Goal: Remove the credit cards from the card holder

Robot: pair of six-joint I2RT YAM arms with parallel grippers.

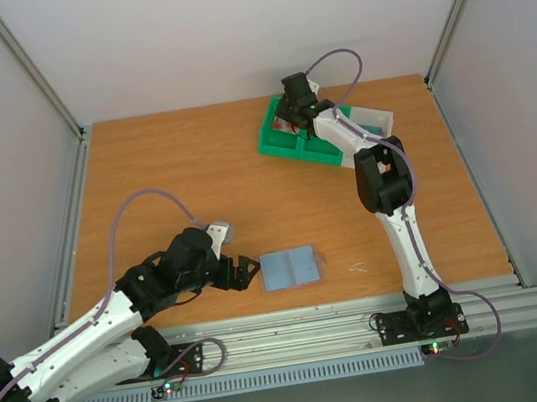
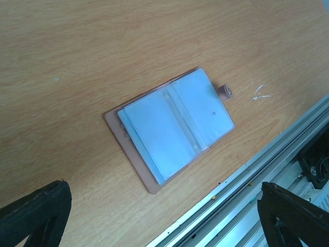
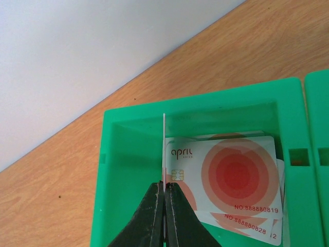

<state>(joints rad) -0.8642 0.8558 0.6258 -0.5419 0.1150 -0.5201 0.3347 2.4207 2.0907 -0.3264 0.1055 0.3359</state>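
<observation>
Wood table [image 1: 193, 172] carried everything. Green tray [image 1: 280, 145] sat at the back, just right of centre, well apart from the card holder [image 1: 290, 268], which lay open and flat near the aluminium rail [image 1: 347, 323] at the near edge.

Left gripper [image 1: 246, 271] sat just beside the holder's left side, fingers [image 2: 36, 211] spread wide with nothing between them. My read: parked there to pin the holder if another pull was needed.

Right gripper [image 1: 293, 106] was out over the tray, clamped on one held card [image 3: 164, 149]. It stood edge-on and vertical above a compartment. Likely posed that way so the card would fall onto the stacked cards [image 3: 226, 175] once let go.

View differences:
- Top view gave the layout only. The arm hid the tray contents, and the held card couldn't be made out.
- Right wrist view showed the held card as a thin white line between the closed fingertips. Below it lay whitish cards with red rings, at least three edges fanned out in the compartment.
- Left wrist view showed the holder [image 2: 175, 131] in detail: blue sleeves on a pinkish-brown cover, centre crease, snap tab [image 2: 225, 91] on its right. No card showed in the sleeves facing up. I couldn't tell about any sleeves underneath.

Judgement: extraction was close to done, with the drop pending.
</observation>
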